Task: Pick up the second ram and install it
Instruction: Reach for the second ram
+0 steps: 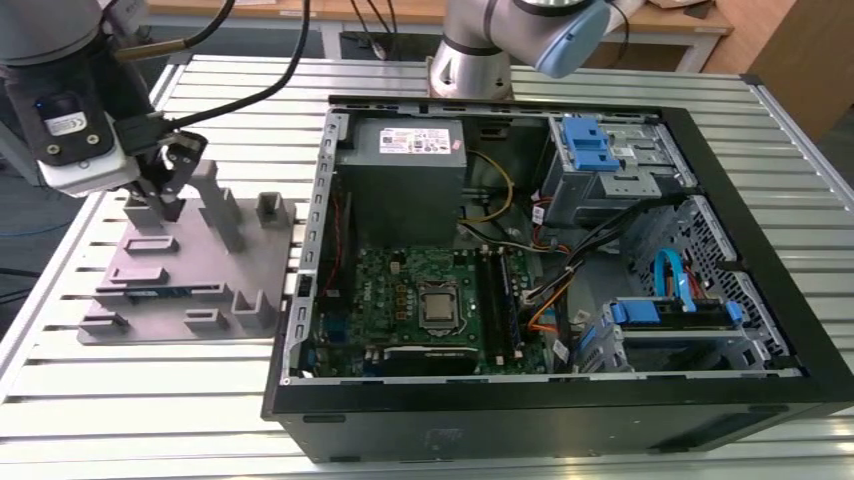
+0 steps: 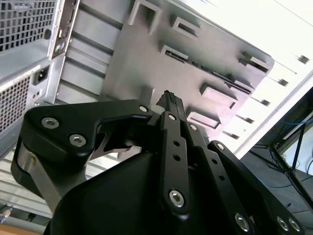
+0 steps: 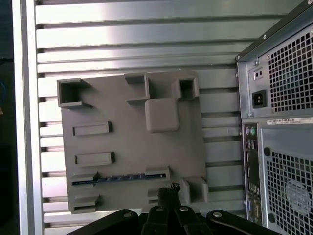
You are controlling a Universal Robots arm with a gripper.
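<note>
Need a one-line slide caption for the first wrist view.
The gripper, jaws shut, hovers over the grey holder tray; the second ram sits edge-up in it, beside the computer case.

The ram stands edge-on in the tray, chips and label hidden. In the second wrist view the jaws cover part of the tray.

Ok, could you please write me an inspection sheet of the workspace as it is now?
Surface: slatted metal table, carrying the holder tray and the computer case.
Job's things: second ram stands on edge in the grey holder tray, not gripped.
Clutter: nothing seen.
Gripper: gripper above the tray, fingers together, empty.
Cables: black cables at the wrist; coloured wires inside the open computer case.
Surroundings: wooden desk behind the table.
</note>
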